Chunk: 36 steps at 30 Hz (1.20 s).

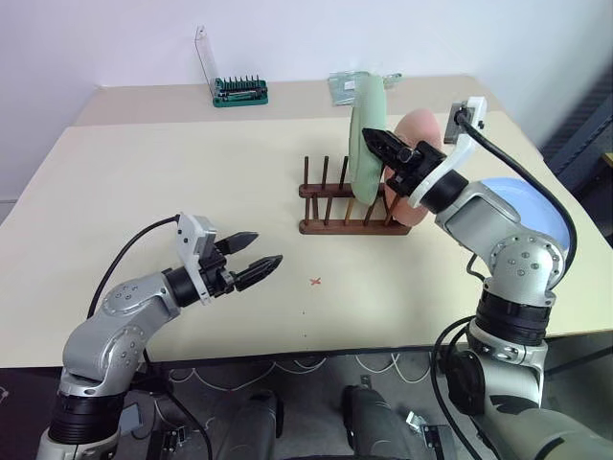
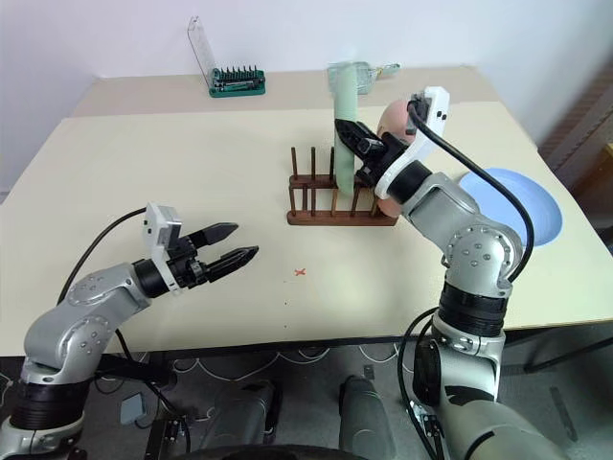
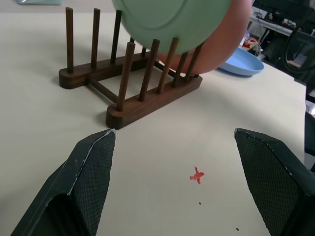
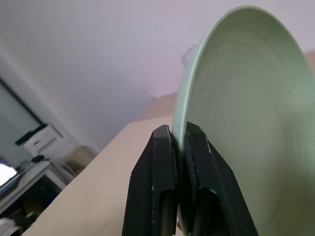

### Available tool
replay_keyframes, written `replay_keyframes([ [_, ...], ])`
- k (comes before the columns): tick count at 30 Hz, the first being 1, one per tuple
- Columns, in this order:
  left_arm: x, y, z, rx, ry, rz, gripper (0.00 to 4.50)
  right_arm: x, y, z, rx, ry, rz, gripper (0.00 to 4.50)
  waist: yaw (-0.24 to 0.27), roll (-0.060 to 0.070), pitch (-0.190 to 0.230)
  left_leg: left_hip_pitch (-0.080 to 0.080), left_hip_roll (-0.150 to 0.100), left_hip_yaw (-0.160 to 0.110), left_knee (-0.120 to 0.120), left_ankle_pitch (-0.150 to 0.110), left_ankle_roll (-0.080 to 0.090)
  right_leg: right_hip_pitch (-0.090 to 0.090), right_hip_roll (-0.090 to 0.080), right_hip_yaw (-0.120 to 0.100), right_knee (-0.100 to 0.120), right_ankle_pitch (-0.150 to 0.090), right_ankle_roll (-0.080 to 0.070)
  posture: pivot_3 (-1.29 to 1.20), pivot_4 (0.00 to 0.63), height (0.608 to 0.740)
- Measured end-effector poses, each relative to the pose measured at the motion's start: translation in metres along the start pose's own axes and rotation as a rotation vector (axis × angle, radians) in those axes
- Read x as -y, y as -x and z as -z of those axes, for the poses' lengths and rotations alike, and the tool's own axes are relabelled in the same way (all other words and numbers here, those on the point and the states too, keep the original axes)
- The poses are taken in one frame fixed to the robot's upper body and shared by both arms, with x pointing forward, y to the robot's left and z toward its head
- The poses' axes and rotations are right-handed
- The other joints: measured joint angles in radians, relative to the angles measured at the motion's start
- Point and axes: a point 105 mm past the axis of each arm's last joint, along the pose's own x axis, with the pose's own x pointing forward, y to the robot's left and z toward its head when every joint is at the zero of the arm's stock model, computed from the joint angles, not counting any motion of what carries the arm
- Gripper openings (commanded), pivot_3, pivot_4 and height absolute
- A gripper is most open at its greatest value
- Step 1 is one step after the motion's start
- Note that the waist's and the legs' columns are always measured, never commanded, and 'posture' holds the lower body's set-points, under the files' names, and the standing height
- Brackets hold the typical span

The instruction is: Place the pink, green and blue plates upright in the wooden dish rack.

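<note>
My right gripper (image 1: 375, 140) is shut on the rim of the green plate (image 1: 365, 144), which it holds upright. The plate's lower edge is down among the pegs of the wooden dish rack (image 1: 330, 227). Whether it rests on the rails I cannot tell. The pink plate (image 1: 419, 129) stands upright at the rack's right end, just behind the green one. The blue plate (image 2: 517, 201) lies flat on the table to the right of the rack. At the front left, my left gripper (image 1: 257, 251) hangs open over the table, pointing toward the rack with nothing between its fingers.
A green bit holder (image 1: 239, 92) with a raised clear lid stands at the back of the table. A clear packet (image 1: 345, 86) lies behind the rack. A small red cross (image 1: 315, 282) is marked on the table between my left gripper and the rack.
</note>
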Motion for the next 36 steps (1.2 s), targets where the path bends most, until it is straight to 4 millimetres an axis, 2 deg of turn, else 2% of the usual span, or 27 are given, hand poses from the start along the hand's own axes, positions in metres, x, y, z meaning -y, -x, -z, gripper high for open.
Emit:
replay_keyframes([
  [10, 0.003, -0.004, 0.001, -0.003, -0.001, 0.012, 3.96, 0.009, 0.001, 0.009, -0.042, -0.122, 0.072, 0.00, -0.001, 0.001, 0.000, 0.000, 0.000, 0.000, 0.000, 0.000, 0.000, 0.000, 0.000, 0.000, 0.000, 0.000, 0.000, 0.00, 0.150, 0.740],
  [13, 0.002, -0.004, 0.002, -0.007, -0.005, 0.008, 4.04, 0.009, 0.002, 0.009, -0.048, -0.128, 0.077, 1.06, -0.001, 0.001, 0.000, 0.000, 0.000, 0.000, 0.000, 0.000, 0.000, 0.000, 0.000, 0.000, 0.000, 0.000, 0.000, 0.00, 0.150, 0.740],
  [19, 0.001, -0.004, 0.002, -0.009, -0.009, 0.001, 4.04, 0.008, 0.001, 0.011, -0.064, -0.115, 0.079, 3.98, 0.000, 0.001, 0.000, 0.000, 0.000, 0.000, 0.000, 0.000, 0.000, 0.000, 0.000, 0.000, 0.000, 0.000, 0.000, 0.00, 0.150, 0.740],
  [26, 0.002, -0.006, 0.004, -0.011, -0.008, 0.001, 4.04, 0.007, 0.000, 0.005, -0.102, 0.007, 0.076, 3.98, -0.001, 0.001, 0.001, 0.000, 0.000, 0.000, 0.000, 0.000, 0.001, 0.000, 0.000, 0.000, -0.001, 0.000, 0.000, 0.00, 0.150, 0.740],
  [33, 0.004, -0.010, 0.005, -0.009, -0.012, 0.009, 4.04, -0.012, 0.001, -0.023, -0.127, 0.317, -0.001, 3.98, 0.001, 0.002, 0.001, 0.000, 0.000, 0.001, 0.000, -0.001, 0.001, 0.001, 0.000, 0.000, -0.003, 0.000, 0.000, 0.00, 0.150, 0.740],
  [36, 0.007, -0.012, 0.006, -0.014, -0.016, 0.029, 4.04, -0.021, 0.012, -0.049, -0.097, 0.495, -0.051, 3.98, 0.006, 0.003, 0.002, -0.001, 0.000, 0.001, 0.000, -0.001, 0.002, 0.001, 0.000, 0.000, -0.004, 0.000, 0.000, 0.00, 0.150, 0.740],
])
